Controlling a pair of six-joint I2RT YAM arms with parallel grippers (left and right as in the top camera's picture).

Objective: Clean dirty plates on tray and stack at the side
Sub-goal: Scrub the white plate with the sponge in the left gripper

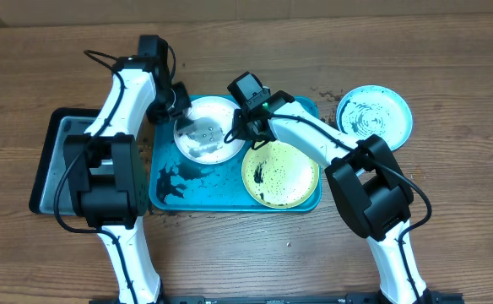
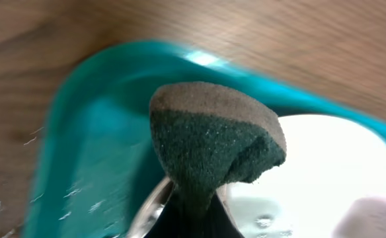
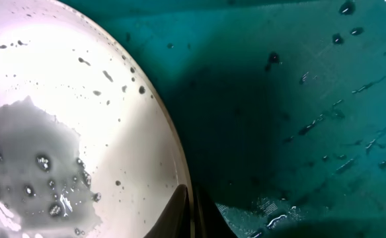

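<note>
Three plates are seen: white plate (image 1: 203, 135) pinched at its rim by the right gripper (image 3: 192, 215), yellow-green plate (image 1: 280, 173) near it, blue plate (image 1: 375, 116) well apart. One sponge (image 2: 213, 132) is clamped by the left gripper (image 2: 192, 211).

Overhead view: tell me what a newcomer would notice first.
The smeared turquoise tray at centre holds a white plate and a yellow-green plate; a light blue plate lies right of it. The left gripper grips a sponge, the right gripper the white plate's rim.
</note>
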